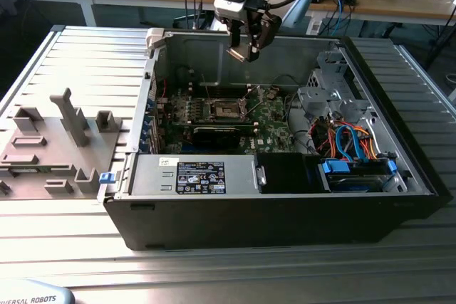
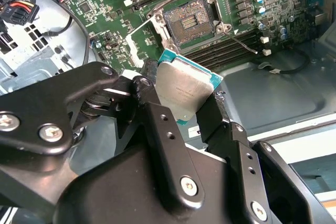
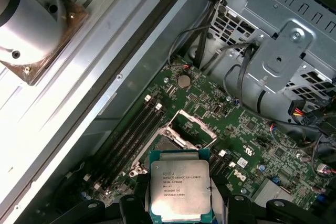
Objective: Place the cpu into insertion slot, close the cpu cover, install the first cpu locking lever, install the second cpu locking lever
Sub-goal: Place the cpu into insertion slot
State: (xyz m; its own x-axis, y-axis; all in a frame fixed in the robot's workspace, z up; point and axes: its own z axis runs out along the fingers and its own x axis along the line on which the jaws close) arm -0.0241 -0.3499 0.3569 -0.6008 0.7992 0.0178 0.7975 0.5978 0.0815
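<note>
My gripper (image 1: 244,49) hangs over the open computer case, above its back wall, shut on the cpu (image 1: 238,54). In both wrist views the cpu (image 2: 185,88) (image 3: 180,186) is a square silver-topped chip with a teal edge, clamped by its sides between black fingers (image 2: 157,124). The insertion slot (image 2: 192,20) (image 1: 225,109) lies open on the green motherboard, below and apart from the chip. Its cpu cover (image 3: 192,128) is tilted up, a silver frame with a square window. A thin locking lever (image 2: 244,43) sticks out beside the slot.
Long memory slots (image 3: 137,129) flank the socket. A silver drive cage (image 3: 294,40) with cable bundles (image 1: 349,140) fills the exterior view's right of the case. A black card (image 1: 217,134) lies in front of the socket. A grey fixture plate (image 1: 57,140) sits outside on the left.
</note>
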